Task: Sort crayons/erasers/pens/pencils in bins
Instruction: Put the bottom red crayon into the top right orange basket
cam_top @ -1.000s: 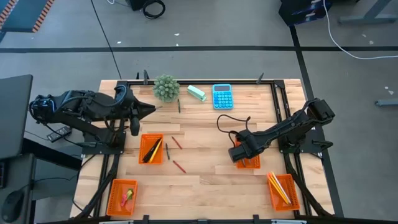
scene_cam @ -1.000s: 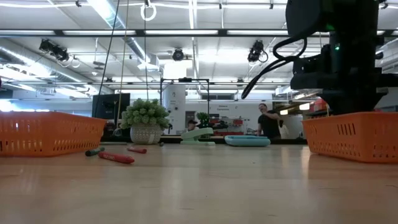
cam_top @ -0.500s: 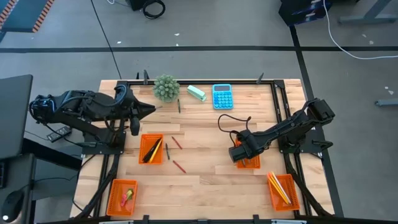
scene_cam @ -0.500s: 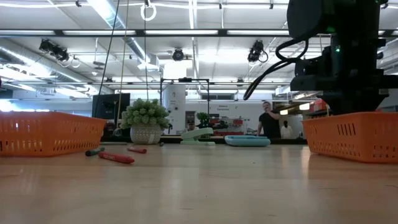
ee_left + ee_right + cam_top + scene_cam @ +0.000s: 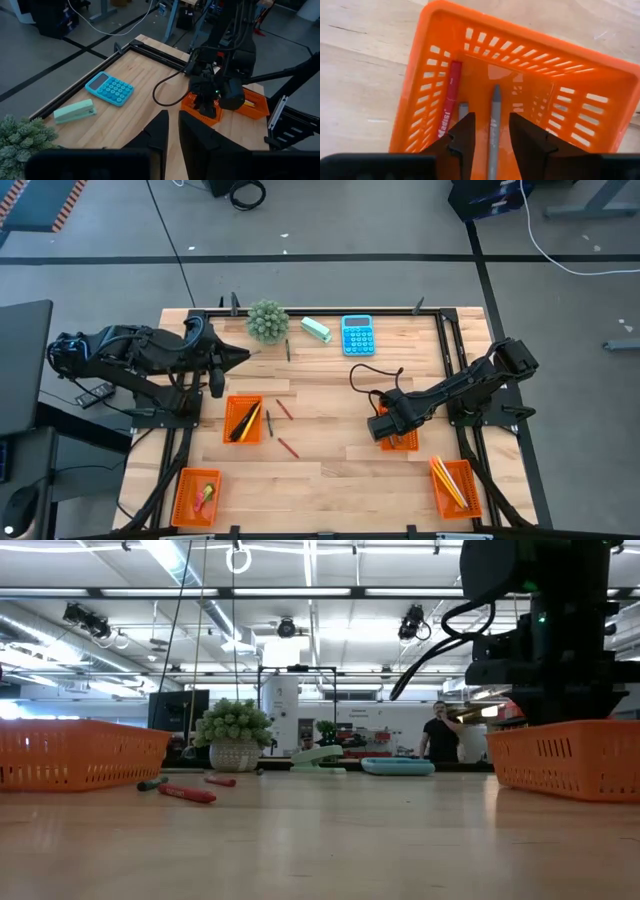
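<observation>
Right gripper point(image 5: 490, 137) low over a bin point(image 5: 600, 67) on the worktop's point(image 5: 330, 395) right side, jaws spread. Grey crayon point(image 5: 494, 125) lies free between them on the bin floor, red crayon point(image 5: 449, 106) beside it. Left gripper point(image 5: 238, 356) waits near the plant point(image 5: 267, 321), jaws nearly pressed together, holding nothing.

Pens in bin point(image 5: 243, 420) at left, three crayons point(image 5: 284, 410) just right, calculator point(image 5: 358, 335) behind
</observation>
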Motion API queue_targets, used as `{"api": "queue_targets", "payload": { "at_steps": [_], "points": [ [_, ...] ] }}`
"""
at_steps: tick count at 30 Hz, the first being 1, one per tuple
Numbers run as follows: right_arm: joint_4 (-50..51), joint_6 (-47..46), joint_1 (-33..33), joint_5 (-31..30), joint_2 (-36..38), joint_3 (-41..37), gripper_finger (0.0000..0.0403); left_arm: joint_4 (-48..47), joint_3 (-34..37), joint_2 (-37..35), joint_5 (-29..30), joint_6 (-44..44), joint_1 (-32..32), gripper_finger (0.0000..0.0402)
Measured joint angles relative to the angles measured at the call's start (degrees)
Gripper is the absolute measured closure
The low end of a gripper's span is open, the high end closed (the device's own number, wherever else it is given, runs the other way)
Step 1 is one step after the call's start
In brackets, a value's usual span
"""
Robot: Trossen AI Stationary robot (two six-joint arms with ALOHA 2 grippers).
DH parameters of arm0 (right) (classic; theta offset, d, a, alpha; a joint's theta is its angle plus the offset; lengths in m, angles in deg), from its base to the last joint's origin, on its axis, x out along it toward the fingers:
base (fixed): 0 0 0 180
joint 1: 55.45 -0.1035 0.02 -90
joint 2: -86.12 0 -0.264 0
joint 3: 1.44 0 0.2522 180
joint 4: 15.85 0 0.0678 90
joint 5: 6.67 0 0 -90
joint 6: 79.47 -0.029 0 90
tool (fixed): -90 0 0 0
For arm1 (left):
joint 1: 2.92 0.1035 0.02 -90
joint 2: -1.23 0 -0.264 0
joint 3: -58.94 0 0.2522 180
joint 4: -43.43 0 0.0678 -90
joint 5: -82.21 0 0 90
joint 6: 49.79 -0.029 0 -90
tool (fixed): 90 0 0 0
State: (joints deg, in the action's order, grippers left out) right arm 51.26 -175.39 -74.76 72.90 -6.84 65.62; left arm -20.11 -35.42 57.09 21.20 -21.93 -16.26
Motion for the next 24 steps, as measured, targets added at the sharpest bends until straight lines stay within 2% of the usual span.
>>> {"api": "queue_targets", "payload": {
  "at_steps": [9, 13, 16, 21, 24],
  "points": [
    [1.8, 0.1, 0.0, 1.9, 0.0, 6.8, 0.0272, 0.0, 0.0, 0.0, 0.0, 0.0, 0.0, 0.0348],
    [1.9, 0.1, 0.0, 0.8, 0.0, 11.1, 0.0272, 0.0, 0.0, 0.0, 0.0, 0.0, 0.0, 0.0351],
    [0.7, 1.0, 0.0, -3.5, 0.0, 14.6, 0.0272, 0.0, 0.0, 0.0, 0.0, -0.1, 0.0, 0.0347],
    [0.8, 13.5, 0.5, -13.5, 0.0, 20.2, 0.0272, 0.0, 0.0, 0.0, 0.0, -0.1, 0.0, 0.0340],
    [0.0, 12.0, 2.3, -17.9, 0.0, 22.9, 0.0272, 0.1, 0.0, 0.0, 0.0, 0.0, 0.0, 0.0342]
  ]
}}
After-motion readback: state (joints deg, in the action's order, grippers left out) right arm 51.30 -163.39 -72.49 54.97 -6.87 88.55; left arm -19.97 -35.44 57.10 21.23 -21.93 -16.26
